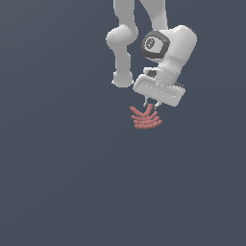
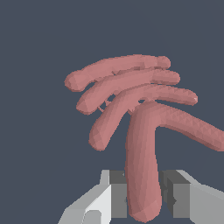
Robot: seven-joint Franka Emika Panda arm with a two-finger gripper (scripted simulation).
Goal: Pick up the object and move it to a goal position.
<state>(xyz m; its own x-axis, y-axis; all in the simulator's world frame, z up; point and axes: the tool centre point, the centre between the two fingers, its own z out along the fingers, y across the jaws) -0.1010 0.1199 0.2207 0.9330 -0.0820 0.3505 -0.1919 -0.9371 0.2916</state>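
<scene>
Exterior view. Arm (image 1: 126, 48): white, jointed, entering from the top edge just right of centre, wrist tilted toward the exterior view's right. Gripper (image 1: 151, 105): white block with two short fingers pointing down, upper centre of frame. Object (image 1: 145, 118): small salmon-red bunch of curved pieces fanned out, directly under the gripper and touching the fingertips, narrower than the gripper body. Ground (image 1: 57, 182): plain dark blue-grey, filling the frame; whether the object rests on it or hangs clear of it cannot be told here.

Wrist view. Object (image 2: 140, 131): fills the centre and right of the picture; four thinner pieces fan outward, one thick piece runs back between the fingers. Fingers (image 2: 117, 194): grey pads, one on each side of the thick piece, set narrow and pressed against its flanks. Gripper (image 2: 143, 196): closed onto that thick piece, holding the object near its end. Ground (image 2: 39, 39): same dark blue-grey behind the bunch.
</scene>
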